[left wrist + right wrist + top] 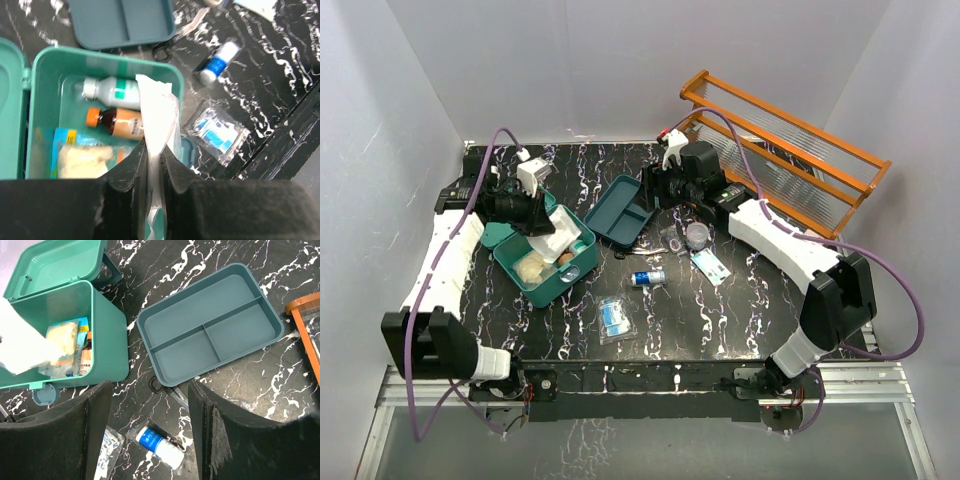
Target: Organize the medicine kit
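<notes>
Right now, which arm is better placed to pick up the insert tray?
Right. The right gripper is open near the insert tray, while the left gripper is shut on a white packet over the medicine kit.

The black marbled desk (720, 320) bears the open medicine kit (548, 290); to the kit's right lie the insert tray (620, 205), a blue-white bottle (647, 278) and a clear packet (613, 318).

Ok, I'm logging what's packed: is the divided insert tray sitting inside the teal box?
No, the insert tray lies on the table beside the medicine kit, outside it.
</notes>
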`<state>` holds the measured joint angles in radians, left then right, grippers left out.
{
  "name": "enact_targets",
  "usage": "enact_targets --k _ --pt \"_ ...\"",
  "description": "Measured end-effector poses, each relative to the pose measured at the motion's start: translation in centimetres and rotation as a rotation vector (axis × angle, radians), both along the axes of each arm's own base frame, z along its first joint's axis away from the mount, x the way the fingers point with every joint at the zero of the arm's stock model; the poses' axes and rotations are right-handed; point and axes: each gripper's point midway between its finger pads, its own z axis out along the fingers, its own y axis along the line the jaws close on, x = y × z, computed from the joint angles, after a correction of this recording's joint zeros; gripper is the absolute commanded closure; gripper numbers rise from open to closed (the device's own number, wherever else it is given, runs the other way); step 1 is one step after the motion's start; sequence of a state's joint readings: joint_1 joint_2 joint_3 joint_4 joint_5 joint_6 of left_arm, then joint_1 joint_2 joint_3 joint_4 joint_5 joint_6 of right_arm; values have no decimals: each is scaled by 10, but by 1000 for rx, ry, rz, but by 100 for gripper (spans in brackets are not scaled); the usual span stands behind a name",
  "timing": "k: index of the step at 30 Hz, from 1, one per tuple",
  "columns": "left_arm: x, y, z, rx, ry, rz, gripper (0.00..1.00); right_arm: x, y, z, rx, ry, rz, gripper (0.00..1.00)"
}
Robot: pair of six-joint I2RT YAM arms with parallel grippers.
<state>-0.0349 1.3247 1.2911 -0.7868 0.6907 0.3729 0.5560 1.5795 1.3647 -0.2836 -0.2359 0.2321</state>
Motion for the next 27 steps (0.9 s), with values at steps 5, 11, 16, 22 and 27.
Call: enact_targets --k 5,11,16,22,27 --pt "6 29 -33 26 125 41 96 3 3 -15 -11 35 -2 40" --pt "1 36 -49 27 189 17 96 7 6 -45 -44 93 0 40" --pt "-5 39 -61 52 214 -4 97 8 6 -61 -65 128 0 40" --pt "-15 48 -77 114 244 -8 98 6 8 -61 -53 140 5 40" --pt "-17 61 -88 194 247 -4 95 5 10 -62 -46 151 8 40"
